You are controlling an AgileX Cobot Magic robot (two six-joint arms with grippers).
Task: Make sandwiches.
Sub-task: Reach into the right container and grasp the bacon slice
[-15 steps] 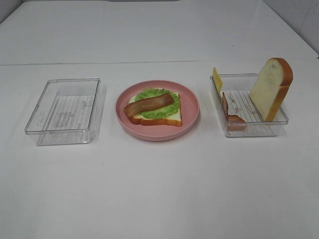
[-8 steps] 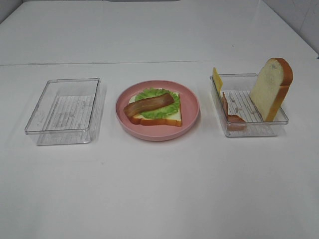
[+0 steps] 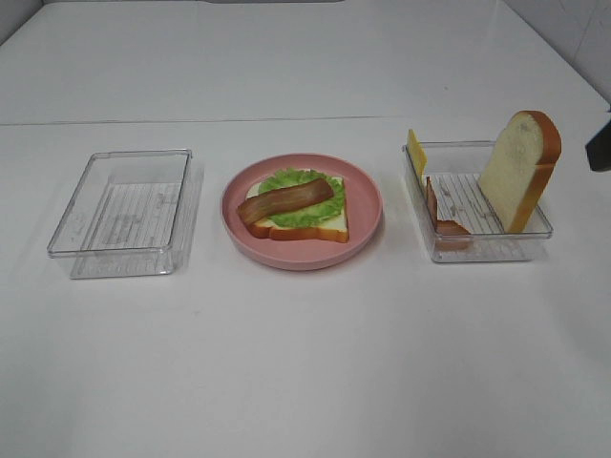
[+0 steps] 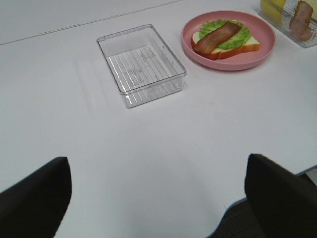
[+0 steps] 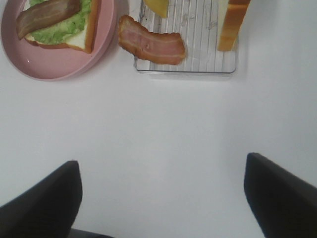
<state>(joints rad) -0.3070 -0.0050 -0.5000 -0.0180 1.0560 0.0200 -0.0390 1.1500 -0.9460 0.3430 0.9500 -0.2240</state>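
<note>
Hovering wide and empty above the desk [image 4: 148, 148]: left tool [image 4: 158, 198], clear tray [image 4: 141, 64] ahead; right tool [image 5: 161, 198], loose bacon strip [image 5: 151, 47] just ahead.

Pink plate [image 3: 363, 205]: round, raised rim, mid-surface.
Left clear tray [image 3: 129, 215]: rectangular, ribbed floor, near the plate on its left in the high view.
Right clear tray [image 3: 482, 248]: same kind, near the plate's right.
Surface [image 3: 305, 363]: white, glossy.

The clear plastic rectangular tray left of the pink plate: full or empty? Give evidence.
Empty. The clear plastic rectangular tray shows only its ribbed floor in the high and left wrist views.
</note>
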